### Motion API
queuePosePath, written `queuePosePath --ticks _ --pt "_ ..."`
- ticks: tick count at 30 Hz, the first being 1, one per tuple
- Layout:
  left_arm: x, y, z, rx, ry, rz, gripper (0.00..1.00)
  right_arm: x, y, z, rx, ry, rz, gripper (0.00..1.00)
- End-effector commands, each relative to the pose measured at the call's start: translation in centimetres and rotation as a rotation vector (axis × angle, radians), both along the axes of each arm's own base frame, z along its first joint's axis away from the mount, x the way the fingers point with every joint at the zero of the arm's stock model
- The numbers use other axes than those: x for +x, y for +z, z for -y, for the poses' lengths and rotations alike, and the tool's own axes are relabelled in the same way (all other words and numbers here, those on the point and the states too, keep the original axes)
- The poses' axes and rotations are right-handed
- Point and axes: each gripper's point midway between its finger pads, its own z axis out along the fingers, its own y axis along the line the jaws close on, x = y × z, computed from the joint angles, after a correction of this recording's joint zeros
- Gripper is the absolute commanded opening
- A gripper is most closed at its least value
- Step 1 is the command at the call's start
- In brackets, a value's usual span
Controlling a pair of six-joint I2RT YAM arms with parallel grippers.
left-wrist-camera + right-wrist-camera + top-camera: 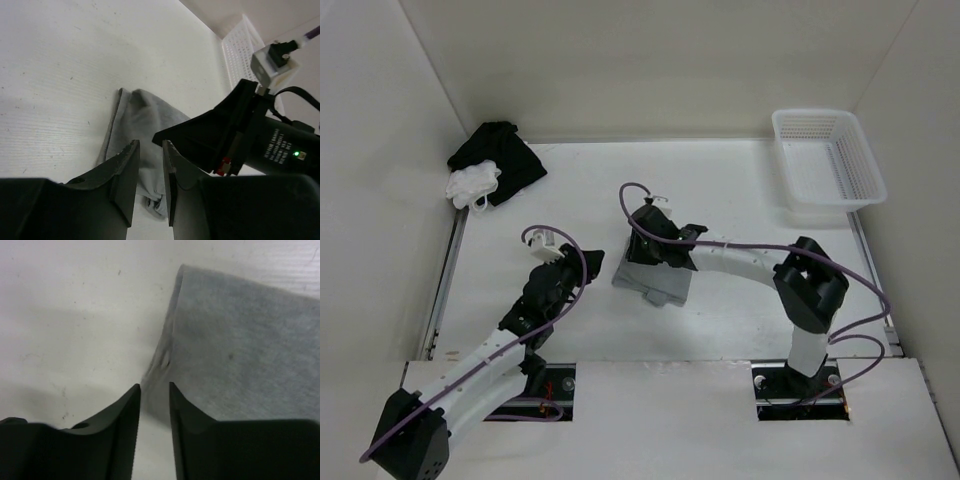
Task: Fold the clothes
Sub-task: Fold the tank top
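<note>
The folded heather-grey top (pixel 650 282) lies as a small flat packet near the middle of the overhead frame, on a white table (pixel 740 190) that shows fine scuffs and specks up close. Plain white walls close the table in on three sides.

The right gripper (pixel 154 390) hangs right over the top. In its wrist view the fingers stand a narrow gap apart with nothing clamped between them, and the top's folded left edge runs just past the tips, with the cloth filling the right of that frame. The left gripper (pixel 151 150) sits just beside the top's left edge, well above the table. Its fingers are also a little apart and hold nothing, and the grey fabric shows through and beyond the gap, with the black body of the right gripper over the cloth behind it.

Further out, a white plastic basket (pixel 830 160) stands at the upper right of the overhead frame, well apart from the top. A black cloth bundle (pixel 502 158) sits in the upper left corner with a small white cloth (pixel 472 186) against it
</note>
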Motion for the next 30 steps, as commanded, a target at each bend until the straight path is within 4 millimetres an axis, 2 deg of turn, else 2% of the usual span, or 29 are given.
queuePosePath --ticks 1,4,6,7,10,11,14,17,19,22,26,30 --pt "0.0 1.1 0.5 -0.022 -0.029 0.032 0.24 0.4 4.2 -3.1 0.153 0.03 0.068 0.37" --pt "0.2 1.6 1.4 -0.019 -0.048 0.035 0.24 -0.1 7.7 -2.4 0.249 0.034 0.145 0.43" --pt "0.5 2.1 2.5 -0.018 -0.073 0.04 0.25 -0.6 8.7 -1.0 0.267 0.032 0.183 0.42" --pt "0.6 2.2 3.1 -0.018 -0.084 0.042 0.25 -0.5 8.6 -0.1 0.265 0.024 0.195 0.38" --pt "1.1 2.6 6.2 -0.009 -0.149 0.046 0.25 0.0 6.7 2.5 0.244 0.006 0.189 0.13" --pt "1.2 2.5 7.4 -0.003 -0.174 0.042 0.25 0.2 5.9 3.1 0.233 0.01 0.184 0.08" --pt "1.9 1.6 10.4 0.02 -0.221 0.032 0.25 1.3 3.6 4.5 0.213 0.032 0.17 0.04" --pt "2.8 -1.0 12.0 0.046 -0.233 -0.009 0.25 2.3 2.2 6.3 0.21 0.005 0.18 0.03" --pt "3.0 -3.1 12.1 0.052 -0.231 -0.053 0.24 3.0 1.3 7.7 0.225 -0.023 0.186 0.03" --pt "2.6 -6.1 11.0 0.072 -0.211 -0.114 0.24 3.2 -0.3 9.4 0.247 -0.049 0.163 0.03" --pt "1.4 -8.7 9.3 0.089 -0.193 -0.169 0.24 3.4 -2.4 11.5 0.261 -0.093 0.146 0.04" --pt "0.2 -9.9 8.1 0.095 -0.182 -0.201 0.24 4.3 -5.0 13.0 0.265 -0.136 0.1 0.04"
